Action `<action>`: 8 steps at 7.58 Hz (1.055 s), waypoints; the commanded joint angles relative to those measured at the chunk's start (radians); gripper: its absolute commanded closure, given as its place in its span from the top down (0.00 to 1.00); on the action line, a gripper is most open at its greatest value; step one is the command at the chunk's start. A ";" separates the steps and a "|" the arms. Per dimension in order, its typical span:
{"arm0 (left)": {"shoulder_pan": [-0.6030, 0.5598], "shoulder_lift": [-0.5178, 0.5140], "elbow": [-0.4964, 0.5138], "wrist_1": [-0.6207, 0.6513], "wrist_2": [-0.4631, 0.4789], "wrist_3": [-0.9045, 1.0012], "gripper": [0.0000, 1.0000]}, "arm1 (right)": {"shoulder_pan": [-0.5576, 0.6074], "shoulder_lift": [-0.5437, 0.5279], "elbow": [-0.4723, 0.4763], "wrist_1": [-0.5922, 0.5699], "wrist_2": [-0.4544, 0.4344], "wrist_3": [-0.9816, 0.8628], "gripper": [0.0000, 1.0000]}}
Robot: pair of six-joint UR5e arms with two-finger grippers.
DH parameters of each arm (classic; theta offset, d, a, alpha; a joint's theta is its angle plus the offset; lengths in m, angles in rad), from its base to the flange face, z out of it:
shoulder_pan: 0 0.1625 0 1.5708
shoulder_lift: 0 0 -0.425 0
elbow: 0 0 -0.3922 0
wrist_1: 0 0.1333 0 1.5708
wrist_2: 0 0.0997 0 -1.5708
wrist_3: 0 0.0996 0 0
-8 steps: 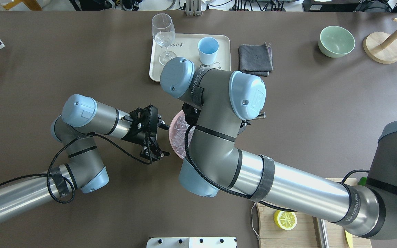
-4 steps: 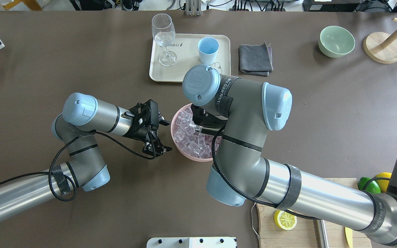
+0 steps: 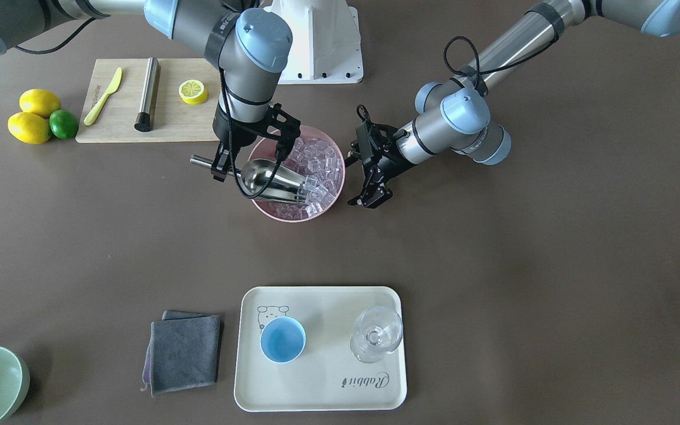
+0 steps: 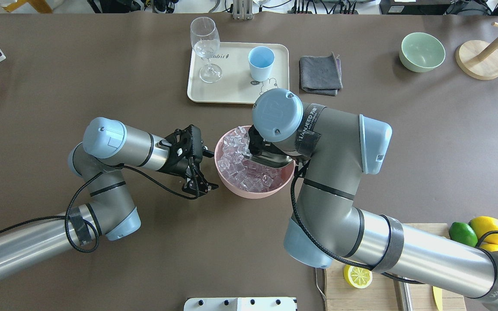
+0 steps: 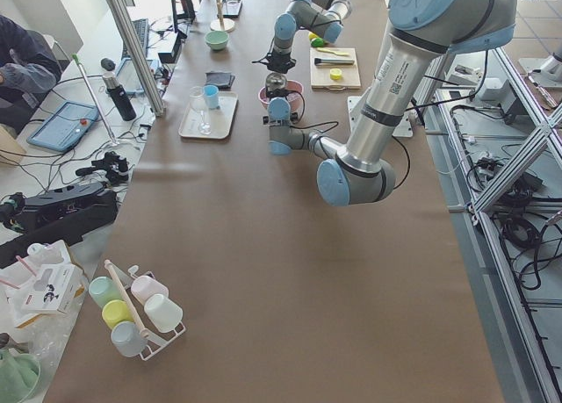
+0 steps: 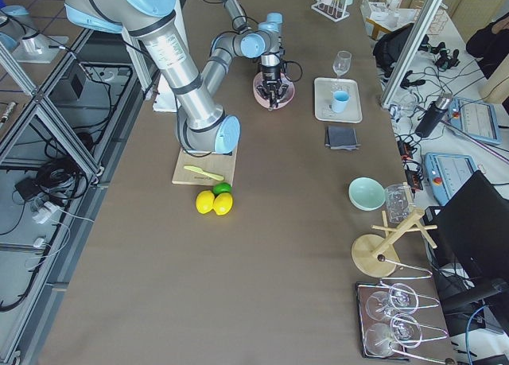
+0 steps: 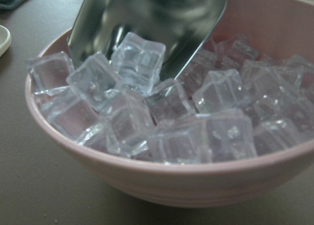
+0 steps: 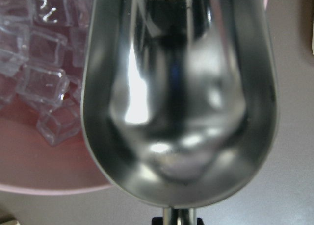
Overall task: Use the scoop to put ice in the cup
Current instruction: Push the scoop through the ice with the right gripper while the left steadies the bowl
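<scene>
While the right gripper [image 3: 225,169] was clamped on the short round handle of the shiny metal scoop [image 3: 272,180], the scoop's deep rounded trough lay tilted, mouth up among the ice [image 3: 316,159]. The ice was clear, glassy cubes heaped in a smooth pink bowl [image 3: 293,213] near the middle of the worktop. The right arm reached in from the robot's right, its wrist bent steeply over the bowl. The left arm was folded at the elbow. The left gripper [image 3: 369,198] hung just beside the bowl, fingers apart and empty. The small light-blue cup [image 3: 282,339] stood upright on a cream tray [image 3: 316,395] by the worktop's far edge.
</scene>
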State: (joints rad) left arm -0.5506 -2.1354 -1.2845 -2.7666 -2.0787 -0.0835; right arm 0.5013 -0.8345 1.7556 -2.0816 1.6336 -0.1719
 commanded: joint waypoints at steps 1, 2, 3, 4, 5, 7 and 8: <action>0.001 -0.005 0.004 0.001 0.002 -0.034 0.98 | -0.039 -0.017 0.002 0.087 -0.003 0.073 0.00; 0.001 -0.008 0.007 0.002 0.002 -0.086 0.98 | -0.043 -0.017 0.007 0.097 -0.003 0.086 0.00; 0.001 -0.009 0.008 0.002 0.002 -0.100 0.98 | -0.043 -0.020 0.013 0.103 -0.004 0.089 0.00; 0.009 -0.012 0.007 0.001 0.000 -0.116 0.98 | -0.043 -0.043 0.036 0.132 -0.006 0.088 0.00; 0.020 -0.012 0.007 -0.001 0.000 -0.114 0.98 | -0.043 -0.061 0.059 0.155 -0.008 0.089 0.00; 0.026 -0.012 0.007 -0.005 0.000 -0.111 0.98 | -0.043 -0.092 0.087 0.219 -0.009 0.092 0.00; 0.026 -0.012 0.005 -0.005 -0.001 -0.111 0.98 | -0.044 -0.104 0.102 0.239 -0.009 0.145 0.00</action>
State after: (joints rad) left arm -0.5272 -2.1475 -1.2778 -2.7699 -2.0786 -0.1949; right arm 0.4586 -0.9162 1.8335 -1.8847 1.6250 -0.0793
